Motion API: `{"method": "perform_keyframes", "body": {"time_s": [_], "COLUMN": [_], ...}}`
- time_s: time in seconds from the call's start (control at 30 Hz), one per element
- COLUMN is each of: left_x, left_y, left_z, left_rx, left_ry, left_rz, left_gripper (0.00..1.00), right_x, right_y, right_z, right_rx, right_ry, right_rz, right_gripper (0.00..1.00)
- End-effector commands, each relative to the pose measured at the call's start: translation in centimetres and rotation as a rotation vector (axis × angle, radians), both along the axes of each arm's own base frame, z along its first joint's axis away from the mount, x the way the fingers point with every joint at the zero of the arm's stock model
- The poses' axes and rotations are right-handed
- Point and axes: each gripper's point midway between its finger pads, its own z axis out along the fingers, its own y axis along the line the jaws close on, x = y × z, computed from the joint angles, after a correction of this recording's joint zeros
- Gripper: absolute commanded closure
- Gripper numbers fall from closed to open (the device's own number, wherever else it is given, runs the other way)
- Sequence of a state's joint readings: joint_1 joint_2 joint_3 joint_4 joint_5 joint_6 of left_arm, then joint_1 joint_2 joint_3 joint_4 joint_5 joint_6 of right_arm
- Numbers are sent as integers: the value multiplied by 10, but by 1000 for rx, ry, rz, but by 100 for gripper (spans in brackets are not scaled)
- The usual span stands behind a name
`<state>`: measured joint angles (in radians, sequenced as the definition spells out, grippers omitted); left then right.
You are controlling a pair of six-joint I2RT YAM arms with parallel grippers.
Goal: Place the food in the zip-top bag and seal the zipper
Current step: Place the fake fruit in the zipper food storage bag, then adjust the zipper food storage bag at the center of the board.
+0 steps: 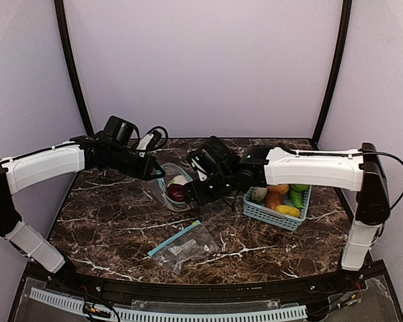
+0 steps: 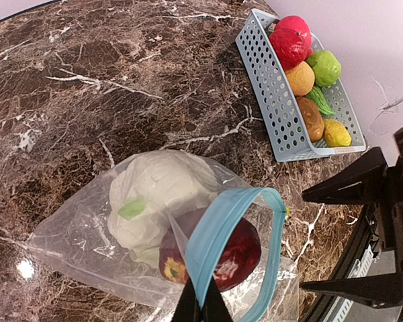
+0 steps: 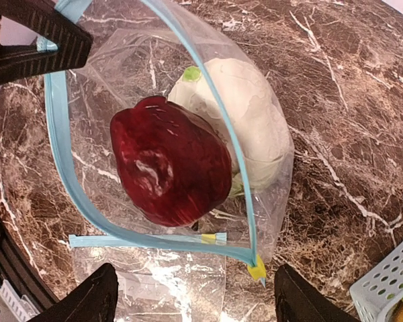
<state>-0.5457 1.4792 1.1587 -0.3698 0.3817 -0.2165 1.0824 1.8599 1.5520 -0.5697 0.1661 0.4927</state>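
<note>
Here, the zip-top bag is held up by its blue zipper strip, on which the left gripper is pinched tight, so that the mouth is pulled into an open loop. Inside the bag a white cauliflower and a dark red apple are seen lying against each other, the apple nearer the mouth; the bag's body is rested on the marble table. The right gripper is poised just over that mouth; its fingers are spread wide and nothing is held between them. In the overhead view both grippers are found over the bag near the middle of the table, one arm reaching in from each side.

To the right of the bag, near it but not touching, a light-blue slotted basket is set on the table. The remaining food is gathered in it: red pieces at one end, then a light green piece, an orange piece, a darker green piece, a brownish piece and a yellow piece at the other end. A second bag, flat and edged with a blue zipper, is laid on the table nearer the arm bases.
</note>
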Motion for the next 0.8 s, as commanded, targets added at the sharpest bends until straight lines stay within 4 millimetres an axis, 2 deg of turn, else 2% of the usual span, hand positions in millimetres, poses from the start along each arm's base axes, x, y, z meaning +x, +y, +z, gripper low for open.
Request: {"method": "perform_keyframes", "body": {"time_s": [0.0, 0.1, 0.23, 0.57, 0.63, 0.77], "left_x": [3, 3, 3, 3, 3, 4], "left_y": [3, 3, 3, 2, 3, 6], "left_z": [4, 4, 3, 4, 4, 5], "left_rx": [5, 5, 5, 4, 4, 15], "left_ry": [-5, -4, -1, -2, -3, -12], "left_rz": [7, 6, 6, 3, 3, 14], "left_gripper": [99, 99, 99, 99, 99, 99], "right_x": [7, 14, 23, 38, 39, 39], "right_y": [-15, -24, -26, -9, -7, -7], "right_z": [12, 1, -7, -17, -19, -6], "right_rx": [43, 29, 13, -12, -17, -21], "right_ry": [-24, -5, -11, -30, -31, -43], "right_rz": [-52, -80, -90, -41, -33, -16], "right_gripper": [25, 31, 41, 52, 62, 96]}}
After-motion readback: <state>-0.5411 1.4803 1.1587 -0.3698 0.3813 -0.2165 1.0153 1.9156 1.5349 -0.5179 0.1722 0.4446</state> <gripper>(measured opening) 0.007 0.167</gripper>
